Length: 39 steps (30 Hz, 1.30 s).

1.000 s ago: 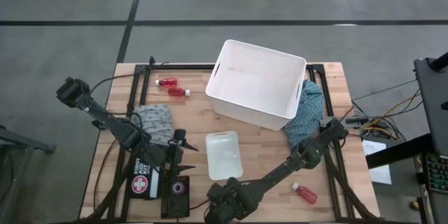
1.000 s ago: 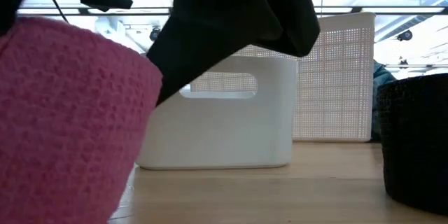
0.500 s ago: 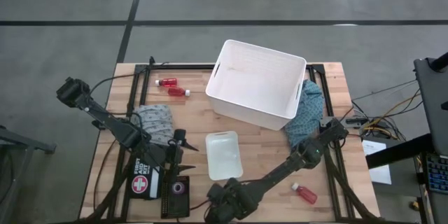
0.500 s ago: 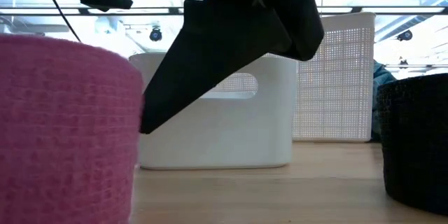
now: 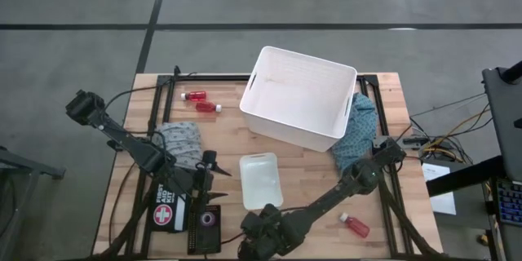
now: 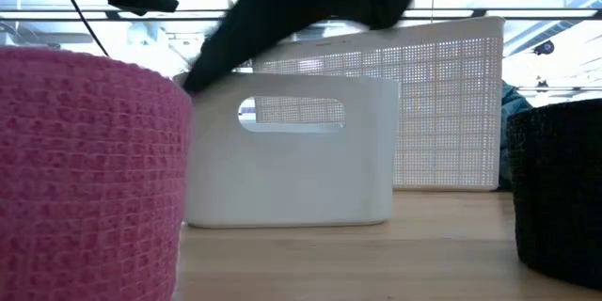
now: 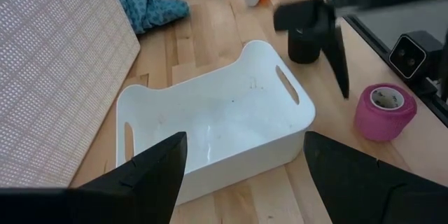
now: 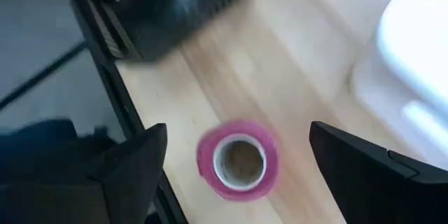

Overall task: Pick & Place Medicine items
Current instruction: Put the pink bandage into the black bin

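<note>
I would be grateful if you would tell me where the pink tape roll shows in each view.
High view: hidden under the right arm at the near table edge.
Low view: pink tape roll fills the left side, close up.
Left wrist view: it stands at the right, beyond the small white tray.
Right wrist view: centre bottom, seen from above.
Shared landmark: the small white tray.

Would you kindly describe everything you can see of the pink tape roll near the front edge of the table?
The small round pink tape roll looks like woven, textured fabric wrap wound on a pale inner core, whose hollow centre shows from above. It stands on its flat end on the wooden table, near the front edge, beside the small white handled tub and apart from it. The right claw hangs open directly above it, one finger to each side, not touching it. Only the tabletop touches the roll.
</note>
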Each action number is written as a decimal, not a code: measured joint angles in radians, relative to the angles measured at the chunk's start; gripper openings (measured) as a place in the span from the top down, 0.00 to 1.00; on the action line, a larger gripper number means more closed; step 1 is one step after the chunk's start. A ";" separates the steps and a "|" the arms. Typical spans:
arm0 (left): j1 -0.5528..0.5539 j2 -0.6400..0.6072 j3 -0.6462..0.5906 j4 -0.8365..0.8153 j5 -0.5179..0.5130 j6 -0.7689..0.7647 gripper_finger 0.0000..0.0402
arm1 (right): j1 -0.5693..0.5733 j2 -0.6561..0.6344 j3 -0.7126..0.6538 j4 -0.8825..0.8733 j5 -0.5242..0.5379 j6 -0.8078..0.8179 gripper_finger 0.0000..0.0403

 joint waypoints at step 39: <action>0.000 0.000 0.000 0.000 0.000 0.000 0.27 | 0.015 -0.074 -0.086 0.371 0.093 -0.888 0.14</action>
